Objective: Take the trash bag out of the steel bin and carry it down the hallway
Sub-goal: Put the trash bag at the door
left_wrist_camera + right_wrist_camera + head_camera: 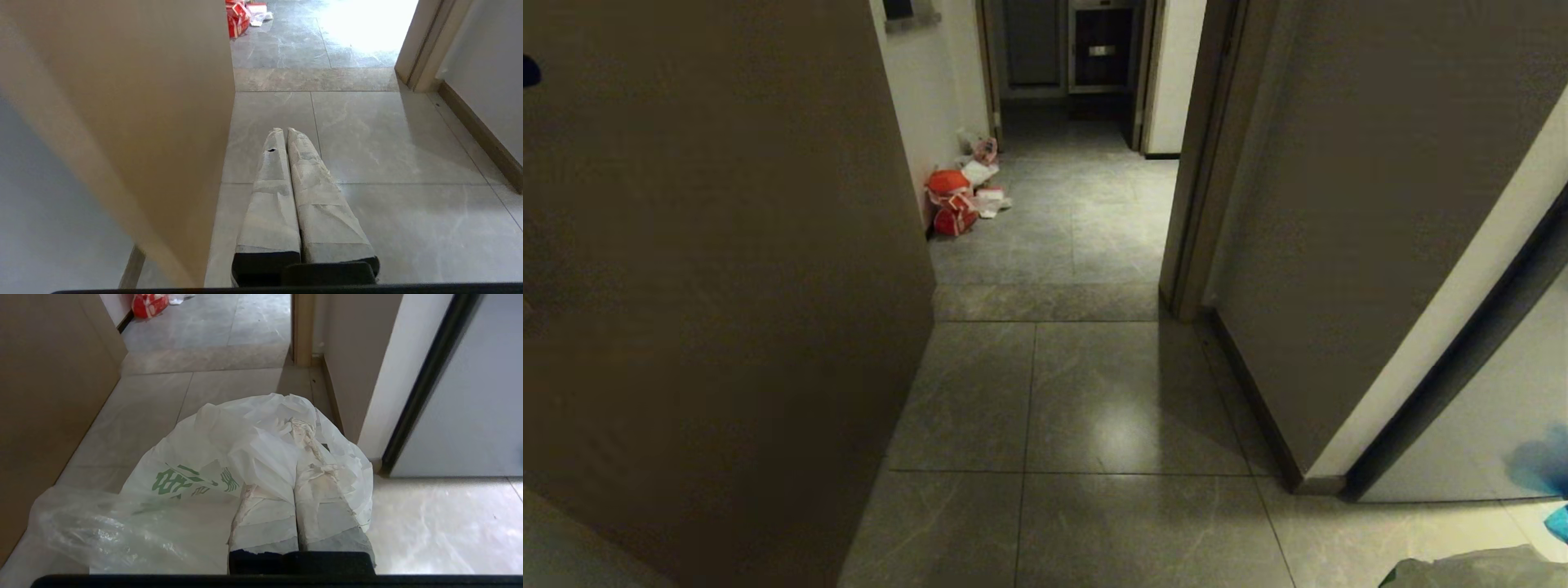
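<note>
Trash bag (229,457) in right jaws (pinched tight)

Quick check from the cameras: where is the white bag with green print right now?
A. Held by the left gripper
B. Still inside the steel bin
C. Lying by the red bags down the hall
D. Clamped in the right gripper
D: in the right wrist view the right gripper is shut on the trash bag, which drapes around its fingers above the floor tiles.

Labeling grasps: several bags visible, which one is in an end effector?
The trash bag, white with green printing, pinched in the right end effector; the orange-red bag lies by the hallway wall.
</note>
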Robot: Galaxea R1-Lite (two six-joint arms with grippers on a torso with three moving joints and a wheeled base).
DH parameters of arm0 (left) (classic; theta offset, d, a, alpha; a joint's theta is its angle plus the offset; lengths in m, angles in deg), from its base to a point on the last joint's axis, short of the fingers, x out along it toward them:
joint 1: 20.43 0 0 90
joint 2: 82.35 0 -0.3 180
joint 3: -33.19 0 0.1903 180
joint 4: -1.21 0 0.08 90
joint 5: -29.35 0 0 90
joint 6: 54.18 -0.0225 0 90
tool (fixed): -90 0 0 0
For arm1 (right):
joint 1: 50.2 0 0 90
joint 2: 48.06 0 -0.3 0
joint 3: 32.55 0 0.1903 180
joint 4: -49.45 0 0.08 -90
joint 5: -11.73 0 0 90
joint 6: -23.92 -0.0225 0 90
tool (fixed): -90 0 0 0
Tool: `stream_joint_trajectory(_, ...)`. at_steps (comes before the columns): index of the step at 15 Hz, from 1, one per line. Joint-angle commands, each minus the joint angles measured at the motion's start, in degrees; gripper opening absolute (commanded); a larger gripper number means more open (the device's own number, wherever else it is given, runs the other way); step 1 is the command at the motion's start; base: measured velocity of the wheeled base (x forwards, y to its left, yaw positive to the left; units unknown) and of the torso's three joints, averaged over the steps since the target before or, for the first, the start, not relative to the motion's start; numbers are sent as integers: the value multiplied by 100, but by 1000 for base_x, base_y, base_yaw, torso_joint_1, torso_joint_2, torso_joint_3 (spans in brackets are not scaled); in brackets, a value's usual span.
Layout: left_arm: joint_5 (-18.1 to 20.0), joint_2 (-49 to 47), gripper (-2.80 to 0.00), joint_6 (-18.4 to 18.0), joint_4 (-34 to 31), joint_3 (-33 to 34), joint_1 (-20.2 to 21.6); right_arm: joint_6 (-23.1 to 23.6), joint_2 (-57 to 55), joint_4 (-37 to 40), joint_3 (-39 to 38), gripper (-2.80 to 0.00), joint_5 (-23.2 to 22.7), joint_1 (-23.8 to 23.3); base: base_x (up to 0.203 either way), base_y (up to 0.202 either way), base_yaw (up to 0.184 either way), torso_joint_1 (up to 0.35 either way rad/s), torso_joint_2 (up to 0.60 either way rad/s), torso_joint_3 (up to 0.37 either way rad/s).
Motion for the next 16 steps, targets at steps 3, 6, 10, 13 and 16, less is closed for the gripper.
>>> stream_joint_trajectory(3,-4,-6,-280,2,3,5,1,-1,0,1,0,-280,2,3,195,0,1,2,0,2)
stream_joint_trajectory(6,4,-6,-280,2,3,9,0,-1,0,1,-5,-280,2,-2,190,0,1,2,3,2)
stream_joint_trajectory(10,-4,-6,-280,11,3,8,1,-1,-7,1,1,-280,2,1,192,0,1,0,4,1)
stream_joint_trajectory(13,-4,-6,-280,11,3,0,1,-1,-9,1,-3,-280,2,5,194,0,0,3,4,3)
stream_joint_trajectory(16,-4,-6,-280,11,3,0,1,-1,-5,1,-3,-280,2,3,195,0,-1,2,2,4)
